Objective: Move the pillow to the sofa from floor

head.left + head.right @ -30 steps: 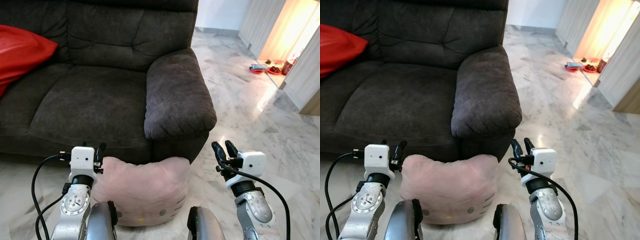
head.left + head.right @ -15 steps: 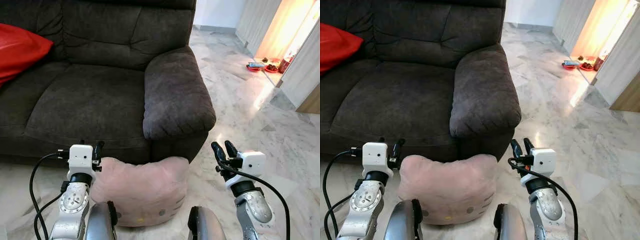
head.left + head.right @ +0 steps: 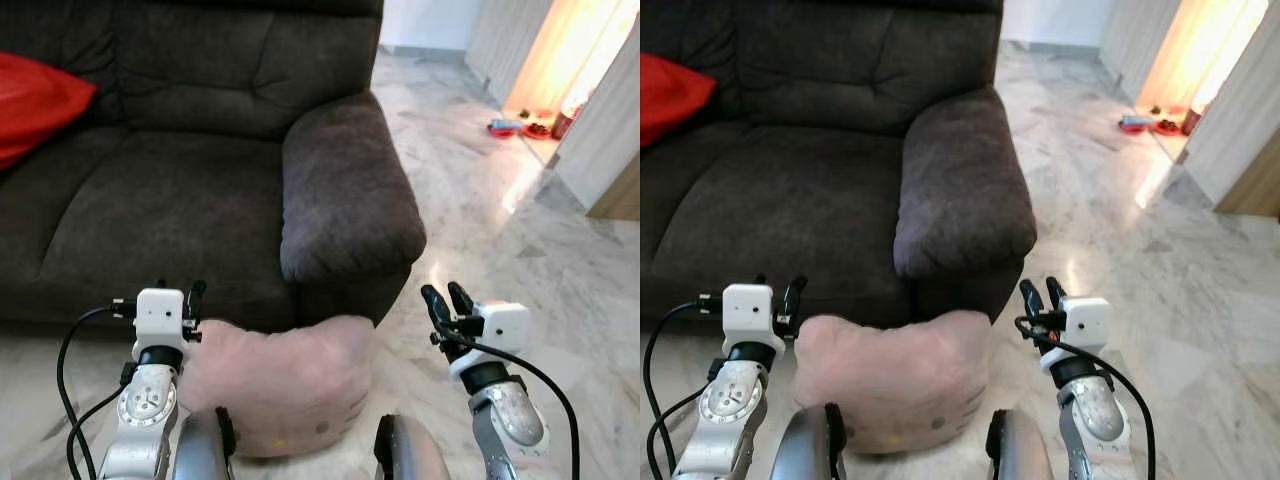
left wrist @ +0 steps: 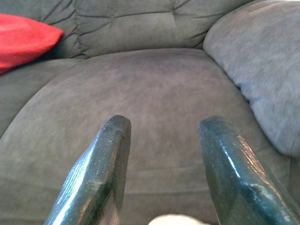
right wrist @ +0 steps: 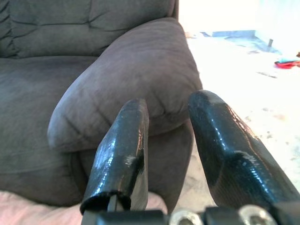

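pillow [image 3: 275, 380] on floor [image 3: 480, 250] by sofa [image 3: 200, 200] | both jaws spread, empty | lower both grippers, pinch its sides evenly

I log: red cushion [image 3: 35, 105] at my far left; pale marble floor [image 3: 520, 250]; red dishes [image 3: 520, 128] by a sunlit doorway.

The sofa armrest [image 3: 345, 190] bulges out just above the pink pillow [image 3: 280, 375], crowding it from the far side. The seat cushion [image 3: 150, 220] lies open to the left, the marble floor [image 3: 520, 250] to the right.
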You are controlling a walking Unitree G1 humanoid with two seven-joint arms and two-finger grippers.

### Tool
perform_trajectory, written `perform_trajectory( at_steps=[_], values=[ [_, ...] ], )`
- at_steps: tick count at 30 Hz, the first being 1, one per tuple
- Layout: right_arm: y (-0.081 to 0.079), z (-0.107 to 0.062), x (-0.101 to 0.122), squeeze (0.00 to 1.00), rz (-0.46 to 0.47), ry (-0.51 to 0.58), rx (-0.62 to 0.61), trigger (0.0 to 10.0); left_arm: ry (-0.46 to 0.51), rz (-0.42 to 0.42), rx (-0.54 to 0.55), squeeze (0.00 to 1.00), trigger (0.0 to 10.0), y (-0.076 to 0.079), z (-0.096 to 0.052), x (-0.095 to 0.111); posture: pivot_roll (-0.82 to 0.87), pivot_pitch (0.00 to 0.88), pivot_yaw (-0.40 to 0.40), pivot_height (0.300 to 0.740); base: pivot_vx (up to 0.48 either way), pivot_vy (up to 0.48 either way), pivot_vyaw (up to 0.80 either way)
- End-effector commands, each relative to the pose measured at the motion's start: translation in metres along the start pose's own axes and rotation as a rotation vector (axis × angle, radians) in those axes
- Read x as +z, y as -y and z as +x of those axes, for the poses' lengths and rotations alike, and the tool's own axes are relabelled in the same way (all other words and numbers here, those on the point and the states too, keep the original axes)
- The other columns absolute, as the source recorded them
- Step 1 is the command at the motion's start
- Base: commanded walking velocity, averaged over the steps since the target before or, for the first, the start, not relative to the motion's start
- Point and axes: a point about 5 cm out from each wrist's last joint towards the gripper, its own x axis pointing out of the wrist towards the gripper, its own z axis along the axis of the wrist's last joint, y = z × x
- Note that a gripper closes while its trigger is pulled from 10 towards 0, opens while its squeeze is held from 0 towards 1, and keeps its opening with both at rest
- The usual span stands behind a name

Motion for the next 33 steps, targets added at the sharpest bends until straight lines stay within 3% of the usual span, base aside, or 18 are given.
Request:
perform_trajectory(
  at_steps=[1,10,19,24,29,31,33],
  values=[
    [0.001,0.001,0.003,0.00,-0.002,0.005,-0.002,10.0,0.005,0.011,-0.001,0.00,10.0,0.000,0.001,0.001,-0.01,0.000,-0.090,0.513,0.326,0.000,0.00],
    [0.001,0.001,0.002,0.00,0.000,0.001,0.002,10.0,0.014,0.014,-0.011,0.00,10.0,0.002,0.002,0.002,-0.01,0.000,-0.089,0.513,0.317,0.000,0.00],
    [0.000,0.000,0.000,0.00,0.005,-0.010,0.010,10.0,-0.002,0.005,-0.067,0.00,10.0,0.011,0.001,0.001,-0.01,0.000,-0.086,0.513,0.000,0.000,0.00],
    [-0.001,-0.003,-0.003,0.00,0.004,-0.029,0.022,10.0,-0.185,-0.166,-0.094,0.00,10.0,0.015,-0.004,-0.026,-0.01,0.000,-0.087,0.513,0.000,0.000,0.00],
    [0.000,-0.004,-0.003,0.00,0.001,-0.032,0.020,10.0,-0.369,-0.147,-0.021,0.00,10.0,0.006,-0.011,-0.054,-0.02,0.000,-0.086,0.513,0.000,0.000,0.00],
    [0.001,-0.004,-0.002,0.00,-0.003,-0.034,0.020,10.0,-0.441,-0.179,0.017,0.00,10.0,0.001,-0.017,-0.066,-0.02,0.000,-0.087,0.513,0.000,0.000,0.00],
    [0.001,-0.004,-0.002,0.00,-0.004,-0.035,0.020,10.0,-0.456,-0.192,0.027,0.00,10.0,-0.001,-0.019,-0.068,-0.02,0.000,-0.088,0.513,0.000,0.000,0.00]
  ],
)
